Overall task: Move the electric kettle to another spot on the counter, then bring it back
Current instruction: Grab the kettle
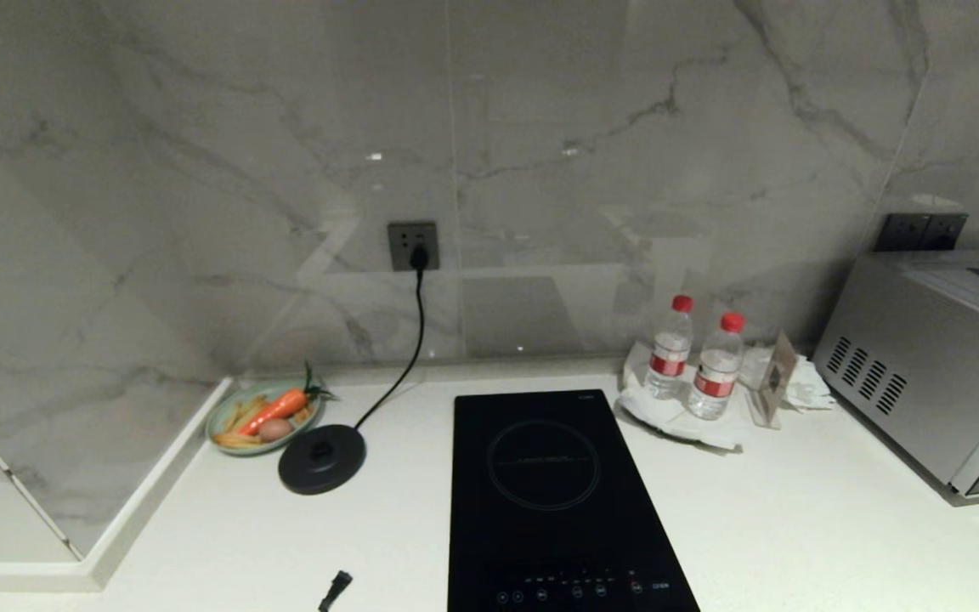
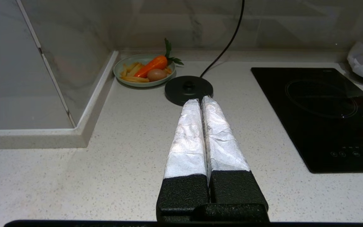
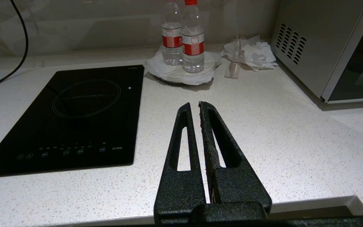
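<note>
The electric kettle is out of view in all three views. Its round black corded base disc (image 1: 322,459) lies bare on the white speckled counter (image 1: 795,527), left of the hob. My left gripper (image 2: 200,100) hovers low over the counter with its white-wrapped fingers (image 2: 187,138) pressed together, shut and empty, their tips pointing at the base disc (image 2: 181,91). My right gripper (image 3: 194,105) hangs over the counter's front edge, right of the hob, shut with only a thin slit between its black fingers and nothing in them. Neither arm shows clearly in the head view.
A black induction hob (image 1: 549,493) sits in the middle of the counter. A green plate (image 1: 226,406) with a carrot and an egg stands in the left corner. Two water bottles (image 1: 670,348) stand on a white cloth beside a silver oven (image 1: 923,365). The base's cord runs up to a wall socket (image 1: 413,245).
</note>
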Tool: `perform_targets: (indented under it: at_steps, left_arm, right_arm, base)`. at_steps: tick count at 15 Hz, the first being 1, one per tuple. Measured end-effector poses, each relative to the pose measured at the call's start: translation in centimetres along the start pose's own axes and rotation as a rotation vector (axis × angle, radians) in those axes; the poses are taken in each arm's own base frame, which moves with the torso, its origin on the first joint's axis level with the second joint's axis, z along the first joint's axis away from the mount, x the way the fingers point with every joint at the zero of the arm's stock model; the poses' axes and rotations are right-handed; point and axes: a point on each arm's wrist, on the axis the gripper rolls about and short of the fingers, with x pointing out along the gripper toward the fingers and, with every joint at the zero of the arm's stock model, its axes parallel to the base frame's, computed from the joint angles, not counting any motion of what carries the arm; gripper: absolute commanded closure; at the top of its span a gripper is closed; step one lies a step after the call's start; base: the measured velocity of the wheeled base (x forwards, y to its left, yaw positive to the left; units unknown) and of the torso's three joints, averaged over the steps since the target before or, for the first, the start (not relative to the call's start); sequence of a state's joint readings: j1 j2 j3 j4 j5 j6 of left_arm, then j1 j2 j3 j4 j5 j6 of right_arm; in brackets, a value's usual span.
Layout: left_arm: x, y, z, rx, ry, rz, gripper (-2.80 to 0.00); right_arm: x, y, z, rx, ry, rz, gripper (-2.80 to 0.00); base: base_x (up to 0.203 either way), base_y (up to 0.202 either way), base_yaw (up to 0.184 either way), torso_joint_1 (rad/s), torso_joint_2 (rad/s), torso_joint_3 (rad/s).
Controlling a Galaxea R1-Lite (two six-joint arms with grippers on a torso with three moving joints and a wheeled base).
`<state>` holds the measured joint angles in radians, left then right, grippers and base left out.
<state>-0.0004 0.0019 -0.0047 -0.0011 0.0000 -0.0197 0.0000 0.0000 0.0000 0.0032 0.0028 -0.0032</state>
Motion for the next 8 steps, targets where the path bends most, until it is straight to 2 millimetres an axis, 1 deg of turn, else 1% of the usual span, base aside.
perform_targets:
  at_steps: [1, 2, 8]
  left_arm:
    - [0.0, 0.0, -0.01, 0.0, 0.001, 0.0, 0.0]
    - [0.0, 0.0, 0.01, 0.0, 0.0, 0.0, 0.0]
    - [0.0, 0.0, 0.01, 0.0, 0.0, 0.0, 0.0]
  right_arm:
    - [0.0, 0.0, 0.02, -0.001, -0.002, -0.001, 0.0]
    - [0.0, 0.0, 0.0, -0.001, 0.0, 0.0, 0.0]
    - [0.0, 0.0, 0.01, 0.0, -0.001, 0.0, 0.0]
  base:
    - [-0.008, -0.002, 0.066, 0.002, 0.0, 0.001]
    - [-0.004, -0.006, 0.145, -0.002, 0.0, 0.002]
    - [-0.002, -0.007, 0.176, 0.003, 0.01, 0.002]
